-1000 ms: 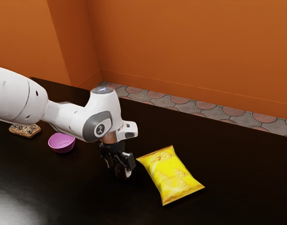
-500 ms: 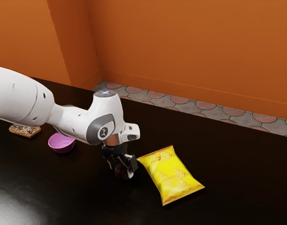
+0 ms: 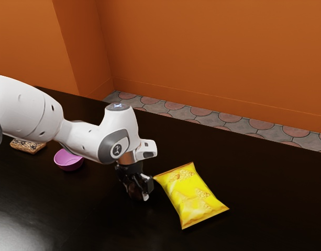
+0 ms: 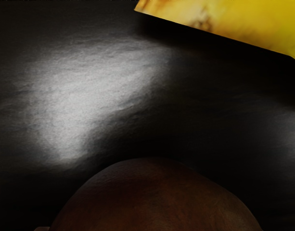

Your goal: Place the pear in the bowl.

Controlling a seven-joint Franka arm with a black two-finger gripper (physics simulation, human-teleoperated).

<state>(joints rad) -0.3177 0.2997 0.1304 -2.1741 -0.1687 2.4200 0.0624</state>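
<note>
Claw (image 3: 135, 192) down at brown pear (image 4: 157, 202), just below ctr-left of ext. frame. Can't tell if claw's open/closed or has a grip. Pear's outside pink bowl (image 3: 69, 161), mid-left. Yellow snack bag (image 3: 190, 196) on table (image 3: 265, 209), lower ctr-right, near claw.

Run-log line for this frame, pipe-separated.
pear: at the claw, outside the pink bowl | grip: unclear | yellow bag: on table, beside claw | placing: not done
</note>
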